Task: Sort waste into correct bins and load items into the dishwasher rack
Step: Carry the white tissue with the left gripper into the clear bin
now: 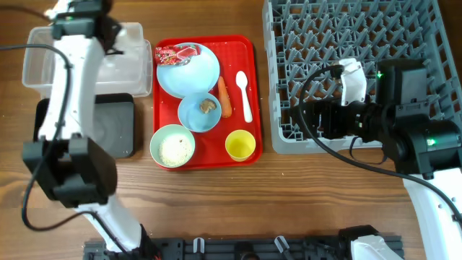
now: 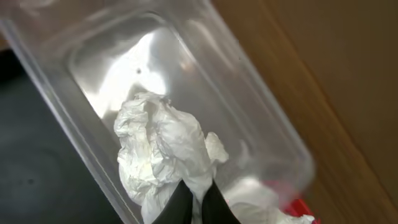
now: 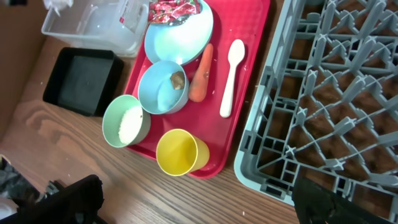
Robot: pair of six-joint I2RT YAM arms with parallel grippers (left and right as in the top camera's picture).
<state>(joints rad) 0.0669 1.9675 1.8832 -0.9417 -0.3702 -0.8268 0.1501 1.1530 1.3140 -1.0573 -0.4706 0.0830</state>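
Note:
My left gripper [image 2: 196, 208] is shut on the crumpled white tissue [image 2: 158, 152] and holds it over the clear tub [image 2: 249, 118]; overhead it is at the tub's [image 1: 40, 68] far side [image 1: 110, 35]. The black tray [image 1: 119, 126] lies in front of the tub. My right gripper [image 3: 199, 211] is open and empty over the grey rack's [image 1: 346, 43] front left corner. On the red tray [image 1: 249, 50]: blue plate [image 1: 191, 72] with red-and-white wrapper [image 1: 175, 53], blue bowl [image 1: 195, 115] with brown bit [image 1: 208, 105], carrot [image 1: 225, 97], white spoon [image 1: 244, 94], yellow cup [image 1: 240, 144], green bowl [image 1: 172, 146] of rice.
The left arm [image 1: 65, 123] stretches over the black tray and the tub's near side. The right arm [image 1: 404, 115] lies across the rack's front right part. Bare wooden table [image 1: 310, 195] runs along the front.

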